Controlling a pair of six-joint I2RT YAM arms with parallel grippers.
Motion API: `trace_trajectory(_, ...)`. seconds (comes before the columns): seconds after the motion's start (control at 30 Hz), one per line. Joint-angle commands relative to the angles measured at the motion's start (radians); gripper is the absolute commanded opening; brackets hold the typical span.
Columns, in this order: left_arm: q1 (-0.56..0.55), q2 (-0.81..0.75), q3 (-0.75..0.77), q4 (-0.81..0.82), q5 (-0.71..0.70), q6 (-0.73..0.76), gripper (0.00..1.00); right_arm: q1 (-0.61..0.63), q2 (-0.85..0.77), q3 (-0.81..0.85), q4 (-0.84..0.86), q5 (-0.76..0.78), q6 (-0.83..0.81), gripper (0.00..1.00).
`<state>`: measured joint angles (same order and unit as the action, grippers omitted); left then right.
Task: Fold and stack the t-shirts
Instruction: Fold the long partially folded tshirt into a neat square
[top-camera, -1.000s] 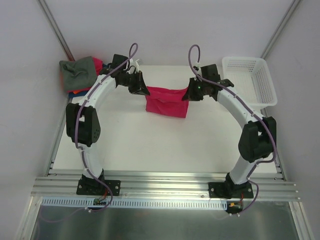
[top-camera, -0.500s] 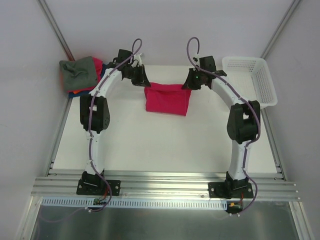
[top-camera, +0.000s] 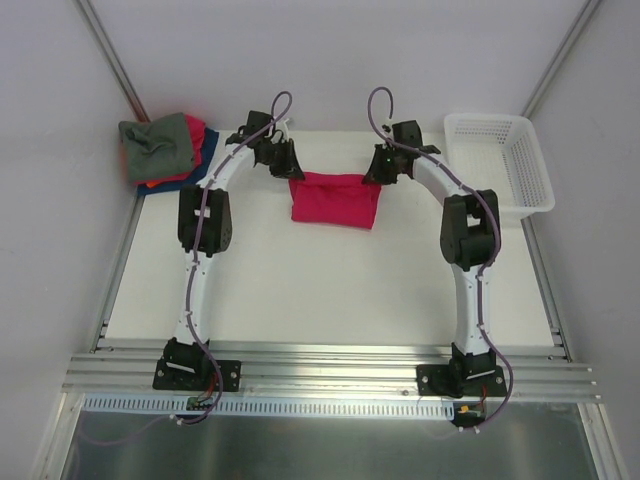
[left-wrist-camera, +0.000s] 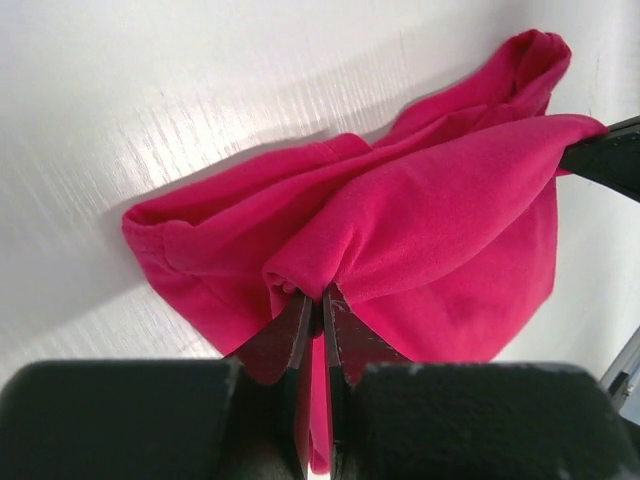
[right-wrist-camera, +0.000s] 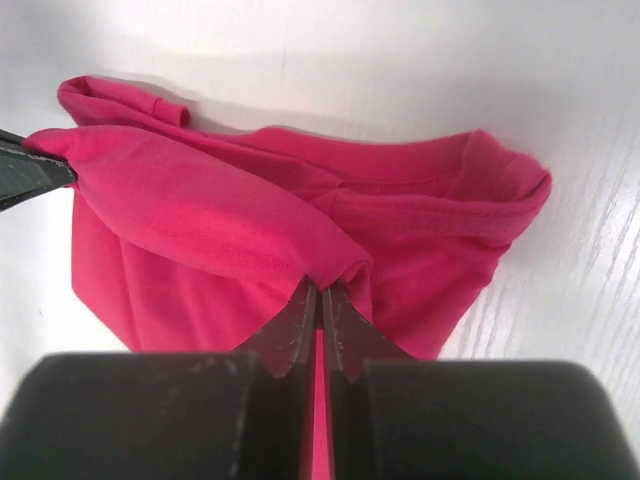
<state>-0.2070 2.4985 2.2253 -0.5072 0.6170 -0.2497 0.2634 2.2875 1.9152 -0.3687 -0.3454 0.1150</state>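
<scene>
The left pincer (left-wrist-camera: 318, 300) is clamped on one upper corner of the crimson t-shirt (top-camera: 335, 200), and the right pincer (right-wrist-camera: 320, 297) pinches the opposite corner. The cloth is stretched between them at the far middle of the white surface (top-camera: 320, 270), its lower part draped onto it. A grey-green t-shirt (top-camera: 155, 145) tops a pile at the far left, a dark blue t-shirt (top-camera: 205, 165) showing beneath, and a white lattice basket (top-camera: 490, 120) stands far right.

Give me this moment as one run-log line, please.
left tool: shut on crimson t-shirt | right tool: shut on crimson t-shirt | phase: folding
</scene>
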Motion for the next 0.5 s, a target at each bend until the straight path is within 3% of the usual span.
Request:
trace_trajectory(0.0,0.015,0.013,0.074,0.05,-0.017,0.009,0.0,-0.009,0.007,0.077,0.043,0.006,-0.003,0.01)
trace_trajectory(0.03,0.015,0.019,0.079,0.053,-0.031,0.006,0.01,-0.009,0.016,0.085,0.045,0.005,-0.003,0.0)
trace_trajectory(0.07,0.015,0.017,0.08,0.053,-0.046,0.001,0.13,-0.009,0.02,0.088,0.045,0.005,-0.003,0.01)
trace_trajectory(0.1,0.014,0.011,0.077,0.053,-0.065,-0.002,0.48,-0.009,0.018,0.09,0.04,0.022,-0.002,0.1)
trace_trajectory(0.17,0.012,-0.033,0.063,0.052,-0.092,0.006,0.78,-0.009,-0.012,0.084,0.03,0.048,0.0,0.26)
trace_trajectory(0.2,0.012,-0.058,0.041,0.05,-0.1,0.001,0.99,-0.007,-0.029,0.081,0.025,0.065,-0.011,0.44)
trace_trajectory(0.3,0.009,-0.185,-0.018,0.05,-0.134,0.012,0.99,0.005,-0.126,0.062,-0.001,0.082,-0.058,0.7)
trace_trajectory(0.47,0.014,-0.381,-0.116,0.05,-0.146,-0.005,0.99,0.039,-0.281,-0.013,-0.025,0.062,-0.054,0.72)
